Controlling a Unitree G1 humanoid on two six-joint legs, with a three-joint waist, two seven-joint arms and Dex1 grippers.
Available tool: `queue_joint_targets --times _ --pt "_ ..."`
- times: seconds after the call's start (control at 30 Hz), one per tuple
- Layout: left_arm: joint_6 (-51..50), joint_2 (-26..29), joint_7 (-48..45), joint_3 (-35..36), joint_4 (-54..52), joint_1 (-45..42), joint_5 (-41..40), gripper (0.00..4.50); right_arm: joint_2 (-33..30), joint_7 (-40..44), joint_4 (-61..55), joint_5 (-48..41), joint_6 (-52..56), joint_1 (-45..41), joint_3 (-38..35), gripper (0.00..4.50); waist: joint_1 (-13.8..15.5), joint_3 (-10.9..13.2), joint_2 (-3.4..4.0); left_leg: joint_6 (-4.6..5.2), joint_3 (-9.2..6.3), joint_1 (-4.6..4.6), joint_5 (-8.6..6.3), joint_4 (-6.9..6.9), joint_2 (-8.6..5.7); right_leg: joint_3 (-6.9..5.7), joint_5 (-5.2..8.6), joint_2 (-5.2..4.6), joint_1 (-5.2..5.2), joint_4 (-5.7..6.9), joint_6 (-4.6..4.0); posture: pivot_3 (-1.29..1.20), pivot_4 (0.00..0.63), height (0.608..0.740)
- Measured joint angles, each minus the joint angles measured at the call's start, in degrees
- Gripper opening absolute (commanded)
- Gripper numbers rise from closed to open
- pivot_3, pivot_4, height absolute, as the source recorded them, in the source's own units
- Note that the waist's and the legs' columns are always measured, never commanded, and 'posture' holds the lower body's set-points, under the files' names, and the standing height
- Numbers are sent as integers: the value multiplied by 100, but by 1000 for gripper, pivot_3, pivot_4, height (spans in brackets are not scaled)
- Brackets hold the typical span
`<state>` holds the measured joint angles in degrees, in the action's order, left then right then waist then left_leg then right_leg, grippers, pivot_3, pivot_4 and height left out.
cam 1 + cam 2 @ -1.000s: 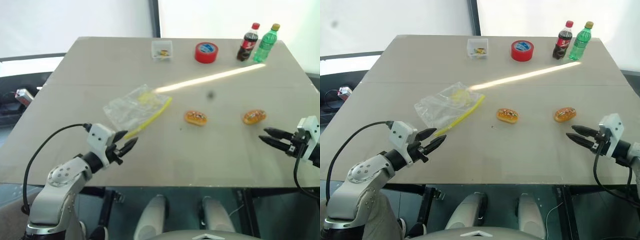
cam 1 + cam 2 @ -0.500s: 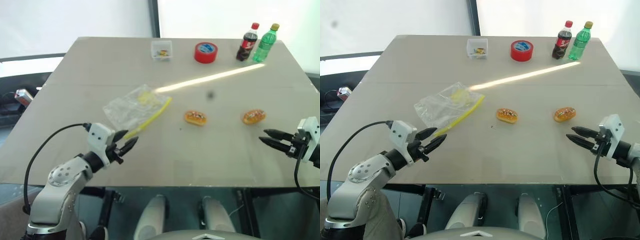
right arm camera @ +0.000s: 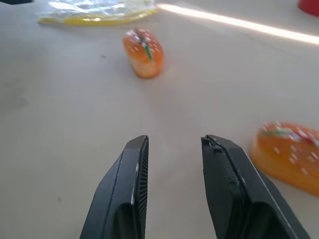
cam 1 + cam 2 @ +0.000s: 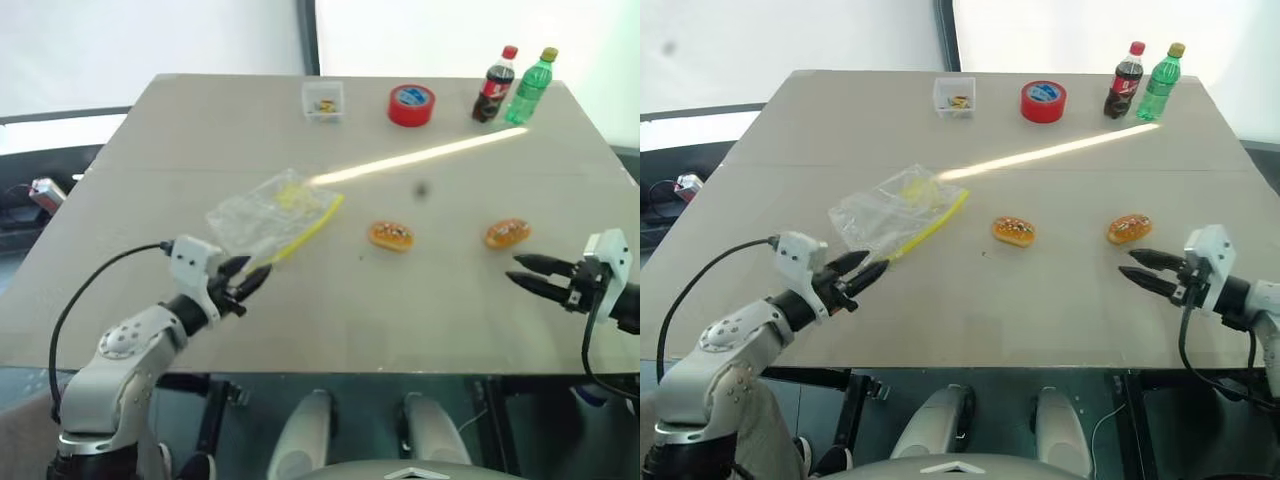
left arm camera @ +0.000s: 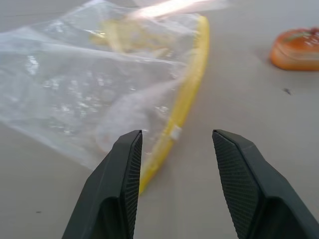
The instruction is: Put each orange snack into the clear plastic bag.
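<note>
Two orange snacks still out on the table [image 4: 420, 300], both apart from the clear plastic bag [image 4: 262, 217]: the middle snack [image 4: 391, 236] sits just right of the bag's yellow zip strip [image 4: 305, 233], the right snack [image 4: 508, 233] is well apart from it, further right. Left gripper [image 4: 250, 280] has fingers part open, empty, tips just at the near end of the zip strip; the left wrist view shows that end lined up between the fingers. Right gripper [image 4: 1137, 266] is narrowly parted, empty, hovering just near of the right snack, which sits off to one side of the fingers in the right wrist view, not between them. My read of the step: left pinches the bag edge, right goes for a snack. To do it well, I'd take only the top layer at the zip so the mouth opens rather than clamping both layers shut; film is slippery and crinkly, so close low and lift gently. Right needs a wider opening, then centre over the snack's short axis before closing; it looks glossy and likely skids if nudged from the side.
</note>
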<state>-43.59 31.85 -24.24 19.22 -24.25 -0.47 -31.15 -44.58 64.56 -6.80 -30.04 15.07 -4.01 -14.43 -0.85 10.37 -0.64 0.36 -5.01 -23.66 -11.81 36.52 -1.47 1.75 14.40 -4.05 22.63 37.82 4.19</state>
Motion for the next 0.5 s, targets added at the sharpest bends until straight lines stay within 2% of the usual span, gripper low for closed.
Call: queue_joint_targets --times 0.27,0.5 --pt "-911 -359 863 531 766 -647 -228 2372 163 -467 -1164 -243 620 -1071 594 1693 57 0 -10 -1 -13 -9 0 2 -11 -13 -1 -6 -1 -6 -1 0 150 740" --pt "-981 -700 1033 441 1236 -1121 -232 2372 178 -503 -1257 -289 758 -1122 754 1693 79 -2 -12 -2 -11 -9 0 0 -21 -11 -1 -12 -1 -8 -1 0 150 740"
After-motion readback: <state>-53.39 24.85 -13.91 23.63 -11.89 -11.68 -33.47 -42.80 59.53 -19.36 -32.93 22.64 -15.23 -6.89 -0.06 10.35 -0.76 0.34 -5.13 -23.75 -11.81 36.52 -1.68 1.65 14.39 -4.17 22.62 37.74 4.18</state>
